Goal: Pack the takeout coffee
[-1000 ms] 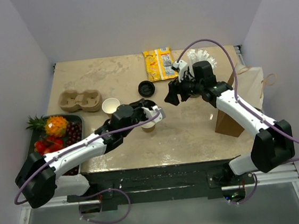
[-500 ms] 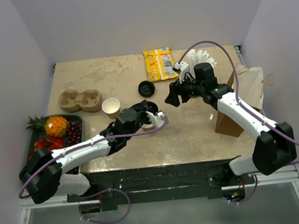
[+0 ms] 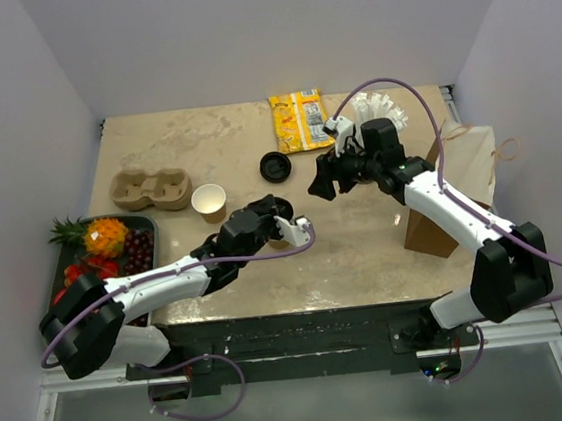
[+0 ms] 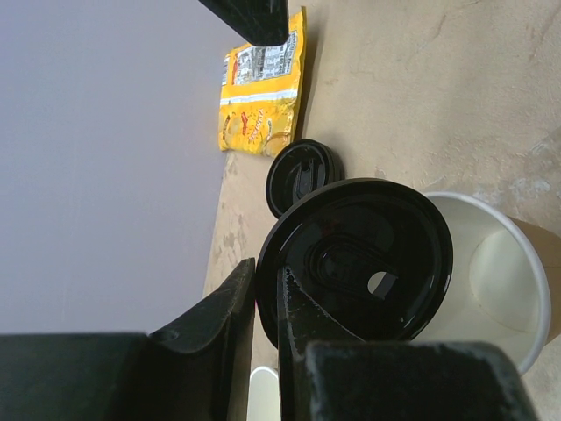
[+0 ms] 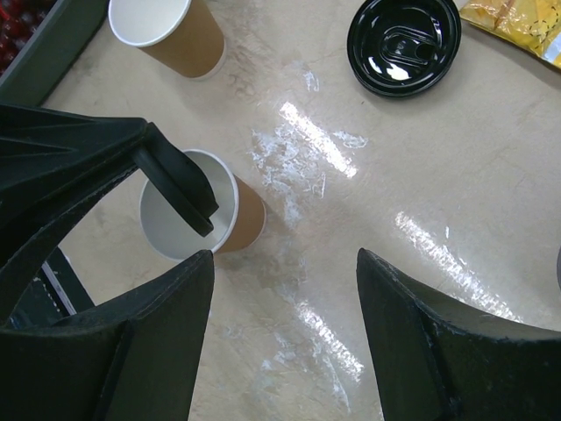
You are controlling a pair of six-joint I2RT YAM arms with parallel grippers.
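My left gripper (image 3: 278,221) is shut on the rim of a black lid (image 4: 355,259) and holds it tilted on edge over the open mouth of a kraft cup (image 4: 504,281), which stands at the table's middle (image 3: 281,239). The right wrist view shows that lid (image 5: 180,180) held above the cup (image 5: 230,215). A second open cup (image 3: 209,202) stands to the left, also in the right wrist view (image 5: 171,31). The second lid (image 3: 274,165) lies flat behind it. My right gripper (image 3: 322,179) hovers open and empty above the table (image 5: 285,259), right of the cup.
A cardboard two-cup carrier (image 3: 149,188) lies at the left. A yellow snack bag (image 3: 299,120) lies at the back. A grey cup of straws (image 3: 379,110) and a brown paper bag (image 3: 442,209) stand at the right. A fruit tray (image 3: 70,255) sits at the near left.
My left arm has shifted slightly down with the lid, bringing it closer to the cup's mouth. The right gripper has barely moved.
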